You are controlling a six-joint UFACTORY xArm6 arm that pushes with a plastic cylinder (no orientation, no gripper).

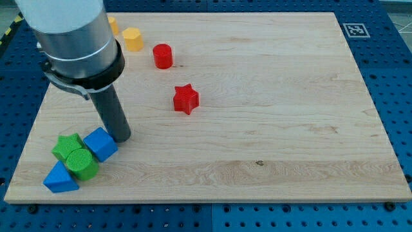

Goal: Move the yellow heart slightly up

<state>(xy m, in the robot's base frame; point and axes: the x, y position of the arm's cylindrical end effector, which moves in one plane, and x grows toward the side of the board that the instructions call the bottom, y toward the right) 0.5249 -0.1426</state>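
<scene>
The yellow heart block is hard to make out: a small yellow piece (113,26) peeks from behind the arm's grey housing at the view's top left, mostly hidden, and this is probably the heart, though its shape cannot be confirmed. Just to its right sits a yellow hexagonal block (132,38), fully visible. Both lie far above my tip (122,138) in the view, well apart from it.

My tip, the lower end of the dark rod, has no jaws and holds nothing; it rests on the light wooden board (270,116), touching or just beside the upper right edge of a blue cube (100,143). Below and left of the tip cluster a green star-like block (66,147), a green cylinder (82,164) and a blue triangular block (60,179), packed together. Up and to the right of the tip stand a red star (186,98) and, farther up, a red cylinder (163,56).

To nudge the heart upward, the tip would likely need to come beneath it first.
</scene>
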